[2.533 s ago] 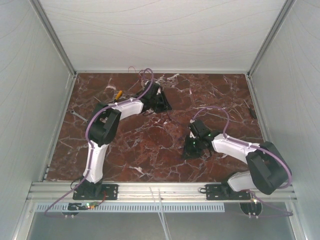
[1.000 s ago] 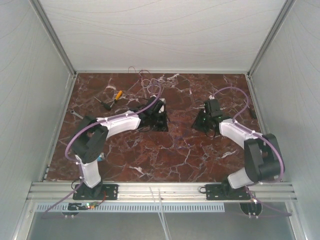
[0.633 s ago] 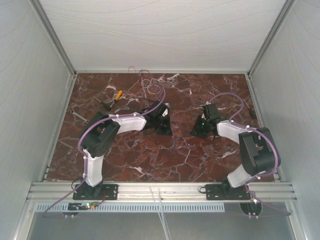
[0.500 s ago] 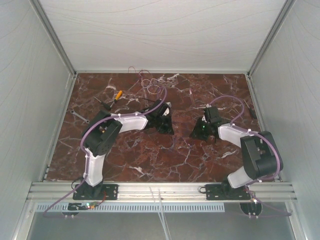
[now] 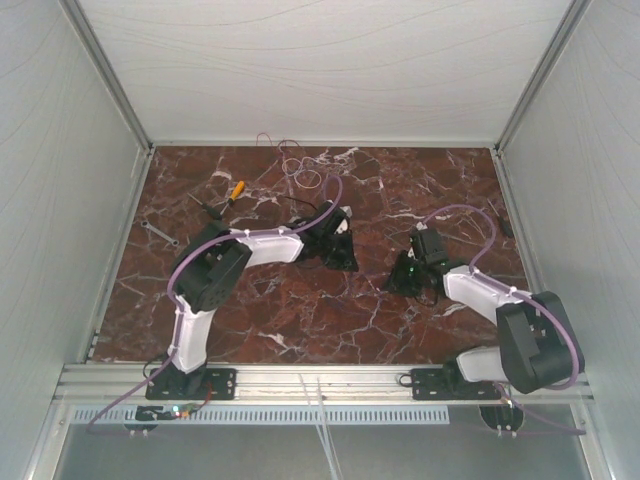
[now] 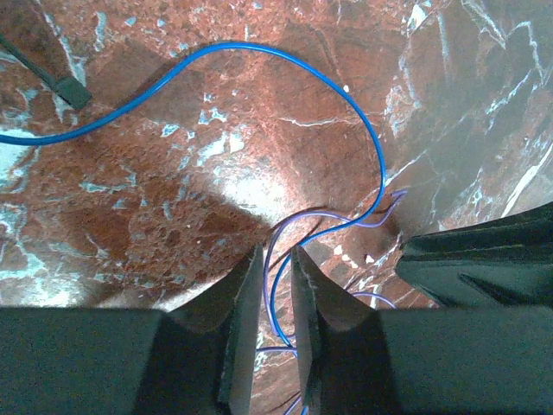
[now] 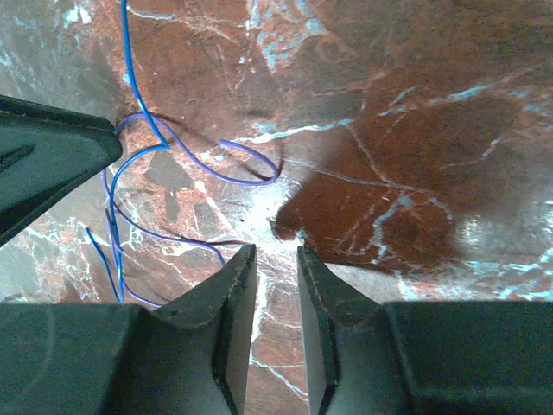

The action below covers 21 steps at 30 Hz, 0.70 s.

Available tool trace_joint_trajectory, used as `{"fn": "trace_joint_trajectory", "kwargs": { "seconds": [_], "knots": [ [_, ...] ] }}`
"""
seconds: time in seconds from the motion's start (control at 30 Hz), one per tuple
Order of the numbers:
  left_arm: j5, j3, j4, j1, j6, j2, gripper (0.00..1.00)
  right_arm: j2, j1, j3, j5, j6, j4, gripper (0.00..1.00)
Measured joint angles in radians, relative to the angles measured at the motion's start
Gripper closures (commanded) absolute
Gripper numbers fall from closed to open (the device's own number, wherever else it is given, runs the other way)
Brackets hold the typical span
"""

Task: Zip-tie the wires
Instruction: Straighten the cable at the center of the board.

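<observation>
The wires (image 6: 373, 147) are thin blue and purple strands lying in loose loops on the marble. In the left wrist view they run through the narrow gap of my left gripper (image 6: 275, 251), whose fingers stand slightly apart and do not clamp them. In the right wrist view the same wires (image 7: 207, 169) loop to the left of my right gripper (image 7: 276, 249), which is narrowly open over bare marble. From above, the left gripper (image 5: 348, 260) and the right gripper (image 5: 395, 282) face each other mid-table. More thin purple loops (image 5: 295, 165) lie near the back edge.
An orange-handled tool (image 5: 236, 190) and a dark tool (image 5: 210, 207) lie at the back left, and a small grey piece (image 5: 157, 232) sits near the left wall. A black strip with a square head (image 6: 67, 88) lies on the marble. White walls enclose the table (image 5: 300, 310).
The left gripper slid right and slightly toward the front. The right gripper drew toward the front, and the two now stand closer together.
</observation>
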Motion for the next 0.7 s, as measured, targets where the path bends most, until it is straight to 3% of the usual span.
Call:
{"fn": "trace_joint_trajectory", "kwargs": {
  "seconds": [0.1, 0.23, 0.5, 0.7],
  "knots": [
    [-0.014, 0.002, 0.002, -0.004, -0.004, -0.002, 0.66, -0.018, 0.0, 0.002, 0.024, -0.003, -0.028, 0.75],
    [-0.079, 0.007, -0.017, -0.006, 0.013, -0.023, 0.44, -0.048, 0.0, 0.02, 0.039, -0.013, -0.061, 0.75],
    [-0.312, 0.027, -0.163, 0.002, 0.161, -0.158, 0.05, -0.116, 0.0, 0.08, 0.045, -0.035, -0.094, 0.72],
    [-0.533, 0.091, -0.191, 0.053, 0.327, -0.225, 0.0, -0.178, 0.0, 0.111, 0.049, -0.043, -0.105, 0.7]
  ]
}}
